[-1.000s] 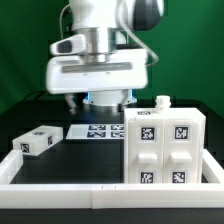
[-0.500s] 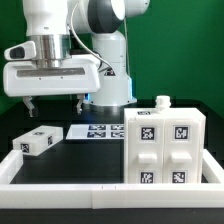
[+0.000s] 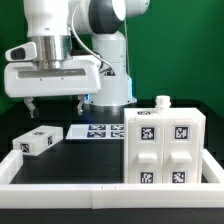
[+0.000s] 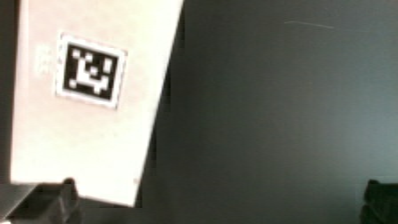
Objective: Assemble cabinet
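Arm shifted toward exterior view's left, still moving slowly | gripper above small block, likely lining up a grasp | jaws spread, empty | cabinet body untouched

Black table, low white rim around it, marker board lying flat — green backdrop behind.

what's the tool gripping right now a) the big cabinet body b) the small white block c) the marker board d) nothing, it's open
d: the tool hangs open with nothing between its fingers, while the small white block lies on the table below it and the cabinet body stands apart at the exterior view's right.
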Tool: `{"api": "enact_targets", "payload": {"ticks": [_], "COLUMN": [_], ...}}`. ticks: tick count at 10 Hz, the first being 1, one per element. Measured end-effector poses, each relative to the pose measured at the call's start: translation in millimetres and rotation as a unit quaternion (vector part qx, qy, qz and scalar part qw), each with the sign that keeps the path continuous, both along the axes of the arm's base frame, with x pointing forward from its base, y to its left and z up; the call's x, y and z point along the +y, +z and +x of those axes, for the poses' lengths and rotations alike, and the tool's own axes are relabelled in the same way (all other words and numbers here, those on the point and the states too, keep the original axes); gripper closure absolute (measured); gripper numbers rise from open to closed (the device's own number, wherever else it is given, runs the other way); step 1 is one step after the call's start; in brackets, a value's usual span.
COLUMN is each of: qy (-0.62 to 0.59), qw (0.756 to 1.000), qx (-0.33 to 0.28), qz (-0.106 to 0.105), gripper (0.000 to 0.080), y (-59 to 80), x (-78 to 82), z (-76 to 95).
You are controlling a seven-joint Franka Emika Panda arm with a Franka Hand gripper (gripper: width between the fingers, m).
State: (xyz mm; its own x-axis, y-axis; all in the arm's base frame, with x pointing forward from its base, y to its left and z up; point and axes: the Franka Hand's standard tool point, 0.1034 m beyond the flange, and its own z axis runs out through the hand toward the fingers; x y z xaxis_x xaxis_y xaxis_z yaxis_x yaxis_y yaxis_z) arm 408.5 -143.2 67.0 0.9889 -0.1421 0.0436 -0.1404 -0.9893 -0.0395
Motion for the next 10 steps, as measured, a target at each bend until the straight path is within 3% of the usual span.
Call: {"api": "enact_targets", "payload": {"ticks": [4,7,10], "qy": [-0.032,-0.017,-0.014], "qw": [0.999,1.0,0.999], "qx": [0.011,0.015,0.011], "qz": [-0.013,-0.017,-0.027], "gripper": [0.0002,0.0002,0.0002], "y": [-23.3,-26.0,-38.8], "x": [-31.7,-47.2,-47.9], "z": [-19.6,-27.5,-29.7]}}
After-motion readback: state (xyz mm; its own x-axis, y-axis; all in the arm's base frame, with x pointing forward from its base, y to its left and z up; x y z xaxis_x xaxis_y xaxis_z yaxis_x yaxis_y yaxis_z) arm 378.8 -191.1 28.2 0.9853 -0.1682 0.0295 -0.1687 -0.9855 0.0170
